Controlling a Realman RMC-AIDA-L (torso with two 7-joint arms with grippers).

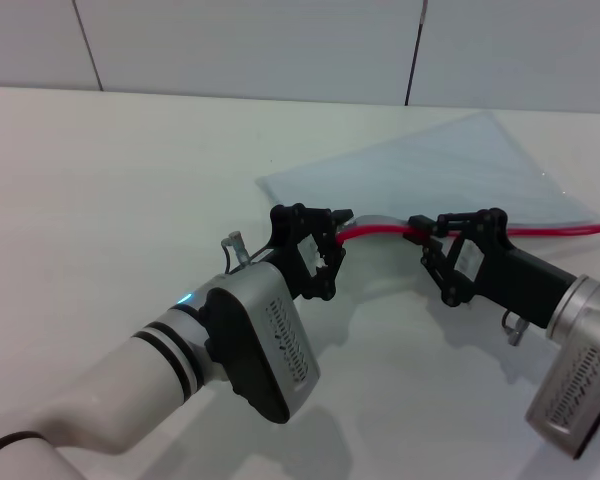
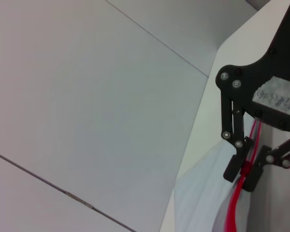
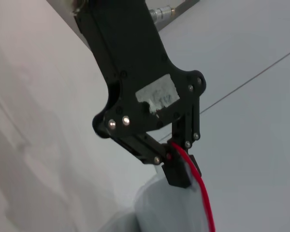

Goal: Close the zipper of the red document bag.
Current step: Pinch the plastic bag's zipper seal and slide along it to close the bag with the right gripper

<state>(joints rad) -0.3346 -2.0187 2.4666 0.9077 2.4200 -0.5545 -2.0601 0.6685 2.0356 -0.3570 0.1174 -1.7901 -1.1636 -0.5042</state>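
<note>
On the white worktop (image 1: 100,180), the red document bag (image 1: 450,170) lies with its zipper edge held up. Its zipper (image 1: 380,231) is pinched by both sets of jaws: left gripper (image 1: 332,228) at the end, right gripper (image 1: 423,232) just beside it, the strip running away rightward.

Translucent plastic bag (image 1: 450,170), matt table (image 1: 110,190)

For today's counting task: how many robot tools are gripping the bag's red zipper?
2. The left tool grips the zipper at its left end; the right tool grips it farther right, at the bag's near edge.
</note>
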